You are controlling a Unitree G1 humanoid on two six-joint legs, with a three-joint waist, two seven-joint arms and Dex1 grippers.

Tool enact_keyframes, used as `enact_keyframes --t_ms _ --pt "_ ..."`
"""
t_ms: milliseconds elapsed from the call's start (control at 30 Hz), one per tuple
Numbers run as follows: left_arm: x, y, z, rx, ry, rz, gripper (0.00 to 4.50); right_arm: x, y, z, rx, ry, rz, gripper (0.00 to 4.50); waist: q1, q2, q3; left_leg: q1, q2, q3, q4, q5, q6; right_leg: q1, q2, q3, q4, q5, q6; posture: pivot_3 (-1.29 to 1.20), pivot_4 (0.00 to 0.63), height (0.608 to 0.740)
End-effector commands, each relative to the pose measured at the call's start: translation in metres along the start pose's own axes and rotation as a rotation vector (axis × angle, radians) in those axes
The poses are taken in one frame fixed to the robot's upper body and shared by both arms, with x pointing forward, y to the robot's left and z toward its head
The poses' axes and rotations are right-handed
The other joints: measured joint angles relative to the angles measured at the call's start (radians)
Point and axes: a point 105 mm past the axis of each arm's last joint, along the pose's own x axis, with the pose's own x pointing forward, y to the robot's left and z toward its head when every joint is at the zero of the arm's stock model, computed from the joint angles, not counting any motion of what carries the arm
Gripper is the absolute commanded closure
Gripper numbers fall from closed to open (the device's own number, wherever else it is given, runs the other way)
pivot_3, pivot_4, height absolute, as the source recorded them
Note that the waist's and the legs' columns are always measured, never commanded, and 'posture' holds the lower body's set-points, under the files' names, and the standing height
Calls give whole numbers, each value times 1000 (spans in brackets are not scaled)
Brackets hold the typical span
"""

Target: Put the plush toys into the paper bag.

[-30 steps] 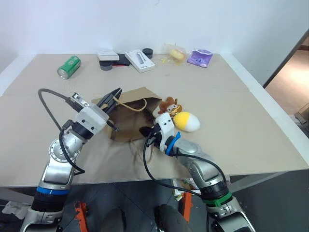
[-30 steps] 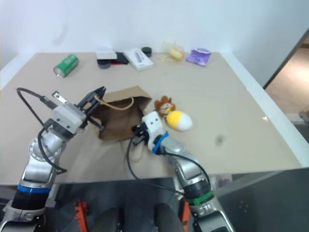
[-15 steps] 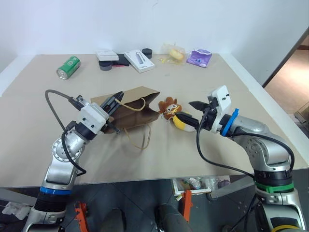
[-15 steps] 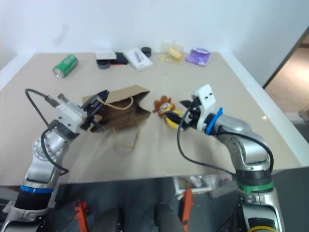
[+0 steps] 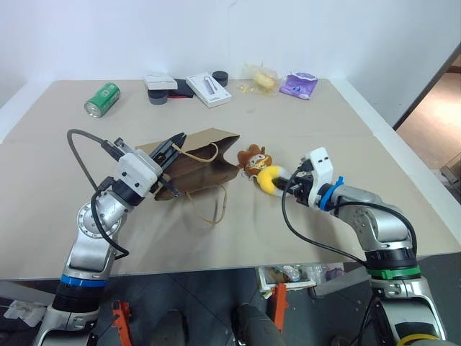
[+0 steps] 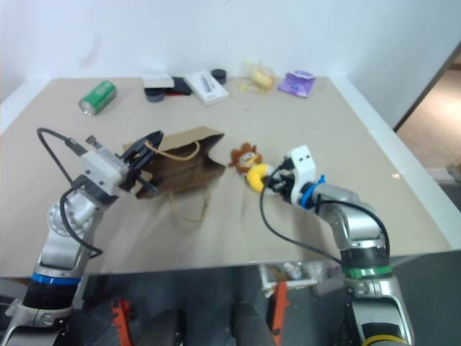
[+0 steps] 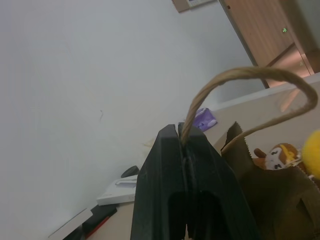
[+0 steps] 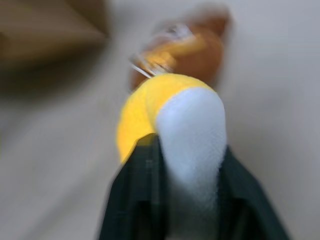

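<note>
**Egg toy in the right claw, bag handle in the left**

From the head views we see the brown kraft paper bag (image 5: 198,162) lying on its side on the beige counter (image 5: 324,130), its mouth toward the toys. One twisted loop handle (image 5: 214,209) trails loose on the counter. The left claw (image 5: 173,144) is pinched tight on the other handle at the bag's upper edge. Just beside the bag's mouth sits the brown plush figure (image 5: 252,158), with its orange-cream face. Touching it is the yellow-and-white egg-shaped plush (image 5: 271,179), which the right claw (image 5: 289,184) grips by its white end.

In the left wrist view, we see the black fingers (image 7: 200,170) pressed together around the paper handle, which arcs up and over to the bag.

In the right wrist view, the egg toy's white end sits between the dark fingers (image 8: 135,200), its yellow half beyond, the brown figure blurred behind it.
</note>
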Motion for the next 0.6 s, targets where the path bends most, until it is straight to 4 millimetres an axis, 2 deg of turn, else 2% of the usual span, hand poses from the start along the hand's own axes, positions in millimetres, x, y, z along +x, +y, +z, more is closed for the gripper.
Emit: enact_keyframes --t_ms 33,133,267,533,600 --pt "4 4 13 3 -55 10 4500 -3 51 36 -35 -112 238 4371 0 0 0 0 0 0 0 0 0 0 0 0 0 0 0 0 150 740" --pt "5 3 13 -2 -57 11 4500 10 80 22 -40 -41 317 4381 0 0 0 0 1 -2 0 0 0 1 0 -2 0 -1 -1 0 150 740" --pt "6 4 13 -11 -60 20 4500 33 96 13 -11 -16 329 4381 1 0 0 0 1 -1 0 0 0 0 0 -1 0 0 -1 0 150 740" --pt "9 1 13 -29 -60 22 4500 105 80 2 104 24 76 4381 0 0 0 0 1 0 1 0 0 0 0 -1 0 1 -2 0 150 740" --pt "9 0 13 -29 -60 21 4500 116 74 0 139 43 0 4381 0 0 0 -1 1 0 1 0 0 -1 0 -1 0 1 -2 0 150 740"
